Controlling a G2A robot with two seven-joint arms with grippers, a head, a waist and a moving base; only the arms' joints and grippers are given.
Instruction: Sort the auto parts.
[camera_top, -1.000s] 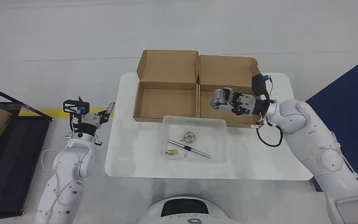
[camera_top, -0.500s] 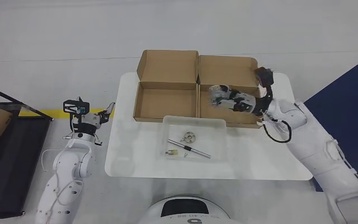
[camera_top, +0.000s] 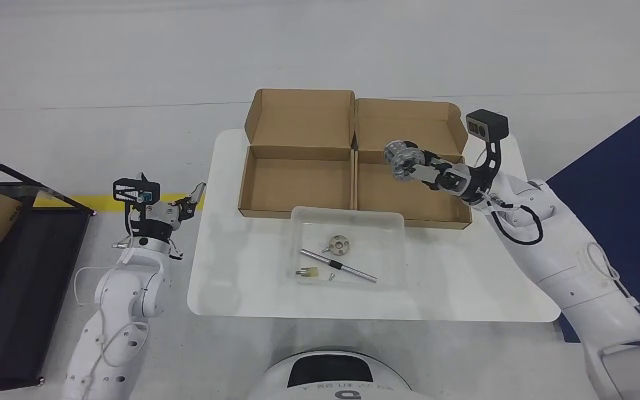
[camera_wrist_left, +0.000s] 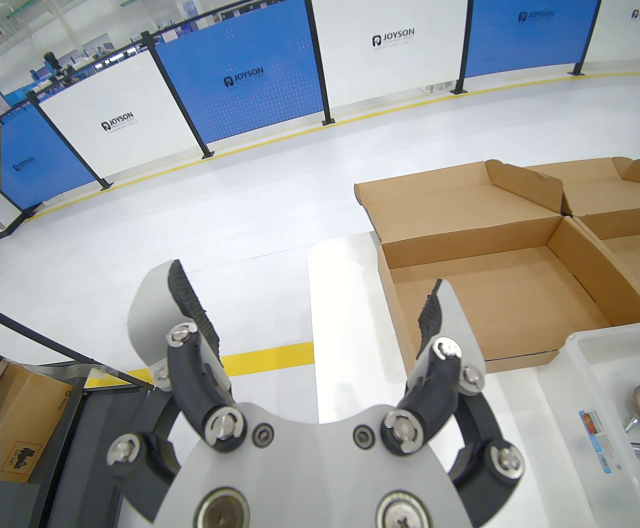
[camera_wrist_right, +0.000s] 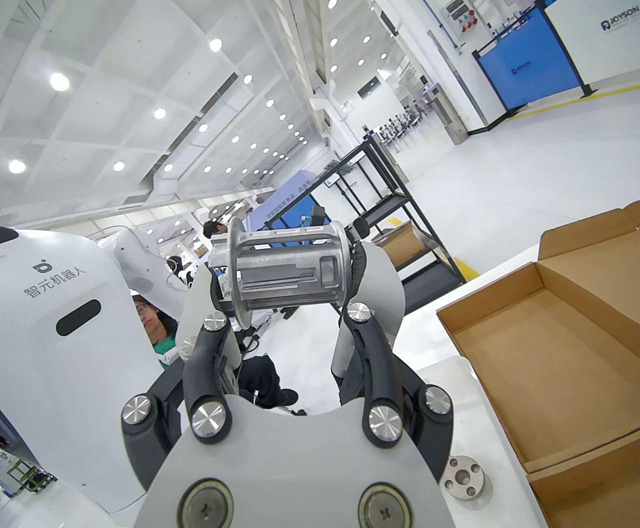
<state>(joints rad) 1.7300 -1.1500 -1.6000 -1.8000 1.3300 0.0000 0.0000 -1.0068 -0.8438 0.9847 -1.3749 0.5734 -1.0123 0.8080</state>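
Out past the table's (camera_top: 250, 285) nine o'clock edge, the left gripper (camera_wrist_left: 305, 280) hangs with its pincer spread wide apart. At twelve o'clock sits the left box (camera_top: 297, 187), flaps open. The clear tray (camera_top: 350, 214) toward six o'clock holds a round flange (camera_top: 339, 243) and a rod (camera_top: 342, 267). Over the right box (camera_top: 415, 200), around one o'clock, the right gripper (camera_top: 412, 163) is clamped on a metal cylinder (camera_wrist_right: 287, 270), held up in the air.

Left arm: bent, standing off the left edge of the table (camera_top: 250, 290). Left gripper (camera_wrist_left: 305, 295) points toward it, fingers (camera_wrist_left: 195, 310) spread wide, nothing between them. Right arm: stretched inward over the table, wrist tipped upward. Right gripper (camera_wrist_right: 287, 287) clamped on a metal spool (camera_wrist_right: 280, 265), held aloft.
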